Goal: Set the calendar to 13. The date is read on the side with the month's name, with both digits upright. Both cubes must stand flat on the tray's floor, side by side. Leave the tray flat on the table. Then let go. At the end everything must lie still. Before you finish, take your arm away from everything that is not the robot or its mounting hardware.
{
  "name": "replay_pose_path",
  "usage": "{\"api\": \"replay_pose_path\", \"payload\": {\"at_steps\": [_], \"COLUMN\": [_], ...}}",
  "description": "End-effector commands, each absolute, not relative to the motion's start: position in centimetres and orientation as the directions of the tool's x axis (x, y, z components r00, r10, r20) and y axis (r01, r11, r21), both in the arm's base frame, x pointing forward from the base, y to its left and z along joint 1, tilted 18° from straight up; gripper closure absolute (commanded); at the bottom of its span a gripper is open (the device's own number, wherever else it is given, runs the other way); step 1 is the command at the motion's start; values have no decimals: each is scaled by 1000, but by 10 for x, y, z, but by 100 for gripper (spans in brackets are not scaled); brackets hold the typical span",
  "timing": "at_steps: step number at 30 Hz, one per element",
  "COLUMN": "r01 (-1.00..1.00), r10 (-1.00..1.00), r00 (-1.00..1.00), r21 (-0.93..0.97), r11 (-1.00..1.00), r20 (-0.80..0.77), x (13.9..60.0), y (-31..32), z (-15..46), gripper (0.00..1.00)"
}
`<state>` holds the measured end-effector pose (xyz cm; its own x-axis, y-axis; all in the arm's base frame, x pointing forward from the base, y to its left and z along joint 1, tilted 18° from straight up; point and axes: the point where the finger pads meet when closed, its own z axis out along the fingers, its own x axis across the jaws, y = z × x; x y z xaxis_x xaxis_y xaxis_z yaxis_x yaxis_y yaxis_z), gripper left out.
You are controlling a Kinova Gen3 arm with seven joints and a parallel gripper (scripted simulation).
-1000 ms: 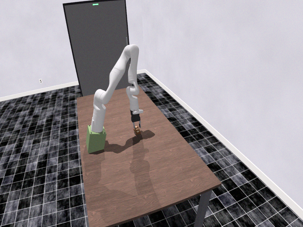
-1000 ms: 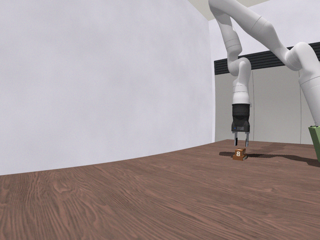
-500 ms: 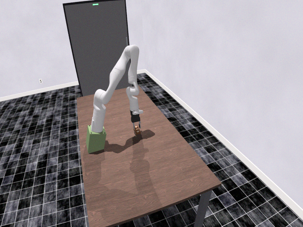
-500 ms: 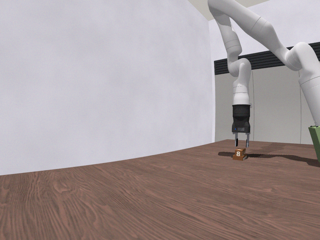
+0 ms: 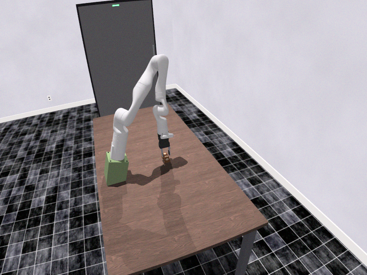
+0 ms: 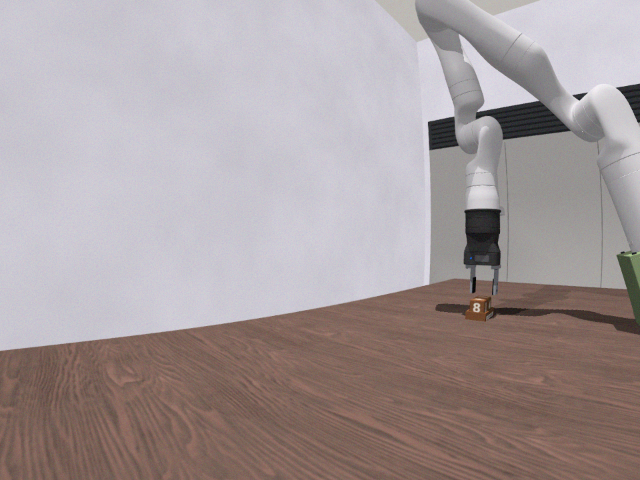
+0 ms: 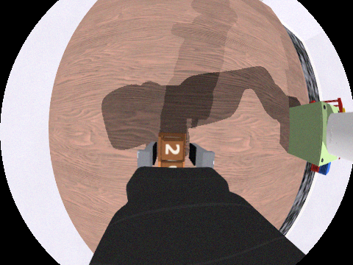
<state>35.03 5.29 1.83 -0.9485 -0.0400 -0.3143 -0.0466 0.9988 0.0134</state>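
Observation:
A small brown calendar tray stands on the wooden table, also seen in the top view. The nearer cube shows an 8 on its side towards the exterior camera. In the wrist view this cube shows a 2 on top. A second cube stands behind it, mostly hidden. My gripper points straight down, open and empty. Its fingertips are about level with the cube's top. In the wrist view the fingers stand on either side of the cube with the 2. I cannot tell whether they touch it. The month's name is not visible.
The arm's green base block stands on the table's left side in the top view, but on the right in the wrist view. The table's long edges run close on both sides, with a wall beyond the right one.

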Motion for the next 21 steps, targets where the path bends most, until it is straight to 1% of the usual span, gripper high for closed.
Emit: {"api": "replay_pose_path", "payload": {"at_steps": [1,21], "r01": [-47,-47], "r10": [-40,-40], "r00": [-948,-948], "r21": [14,14], "r11": [999,999], "r20": [-315,-315], "x": [350,351], "y": [53,53], "z": [19,16], "gripper": [10,10]}}
